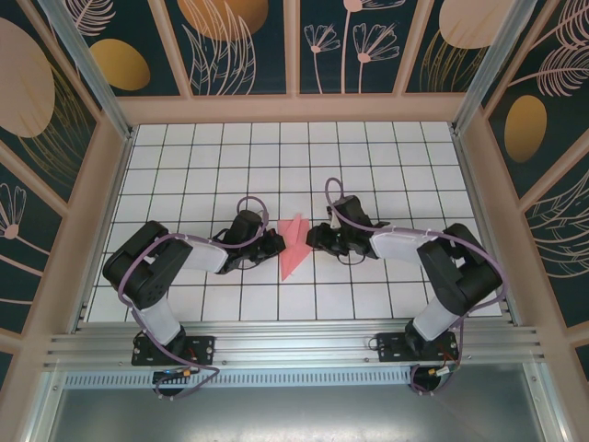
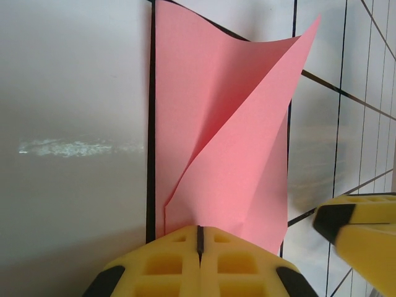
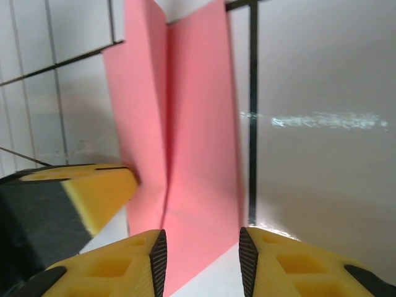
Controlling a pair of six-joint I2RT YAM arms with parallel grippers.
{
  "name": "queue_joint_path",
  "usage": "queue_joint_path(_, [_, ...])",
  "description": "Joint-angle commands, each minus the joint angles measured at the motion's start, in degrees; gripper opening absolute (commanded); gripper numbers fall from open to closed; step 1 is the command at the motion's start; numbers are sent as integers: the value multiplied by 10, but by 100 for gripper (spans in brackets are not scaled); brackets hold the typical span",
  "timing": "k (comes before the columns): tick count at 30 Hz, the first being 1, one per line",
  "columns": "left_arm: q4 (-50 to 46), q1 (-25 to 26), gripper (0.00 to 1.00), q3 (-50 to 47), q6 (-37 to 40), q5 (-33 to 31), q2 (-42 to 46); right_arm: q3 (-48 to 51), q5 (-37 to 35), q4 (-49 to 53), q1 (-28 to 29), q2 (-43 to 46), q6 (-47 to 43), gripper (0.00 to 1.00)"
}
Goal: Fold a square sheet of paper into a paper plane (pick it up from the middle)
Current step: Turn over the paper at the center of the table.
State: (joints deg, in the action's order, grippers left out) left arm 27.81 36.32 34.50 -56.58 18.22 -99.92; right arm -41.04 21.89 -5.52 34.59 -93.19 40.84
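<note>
Nearest, along the table's front edge, an aluminium rail [image 1: 294,343] with both arm bases bolted to it. Further in, reaching toward each other over the white gridded table [image 1: 184,175], left gripper [image 1: 273,245] and right gripper [image 1: 314,238], close on either side of the pink paper [image 1: 293,250]. Left gripper's fingers [image 2: 167,260] pressed tight together, no gap along the seam, tips touching the paper's near edge; impossible to tell whether any paper is caught between them. Right gripper's fingers [image 3: 142,260] spread apart, the paper's edge lying in the gap between the tips, not pinched. Paper itself in the middle of the table, alongside a black grid line, folded lengthwise with a crease down its length, one flap lifted off the surface and rising to a sharp corner; from above, a narrow shape with a point at the near end. Beyond it, bare white tiles, then dark wall panels [image 1: 239,46] with leaf and flower patterns
</note>
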Motion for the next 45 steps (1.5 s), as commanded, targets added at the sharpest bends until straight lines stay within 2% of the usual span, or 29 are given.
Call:
queue_joint_path(1, [-57, 2, 4, -12, 9, 32, -8, -10, -5, 6, -1, -17, -5, 38])
queue_joint_path(16, [-26, 2, 5, -14, -3, 72, -18, -13, 47, -27, 3, -40, 9, 37])
queue_joint_path(27, [4, 2, 6, -29, -23, 86, -16, 15, 49, -58, -1, -18, 22, 38])
queue_joint_path(37, [50, 3, 6, -44, -48, 112, -23, 13, 128, -145, -4, -47, 19, 39])
queue_joint_path(42, [51, 2, 6, -53, -53, 103, -15, -7, 108, -122, -4, -52, 1, 39])
queue_joint_path(45, [56, 3, 6, -57, -57, 101, -12, -16, 120, -125, -6, -65, -2, 39])
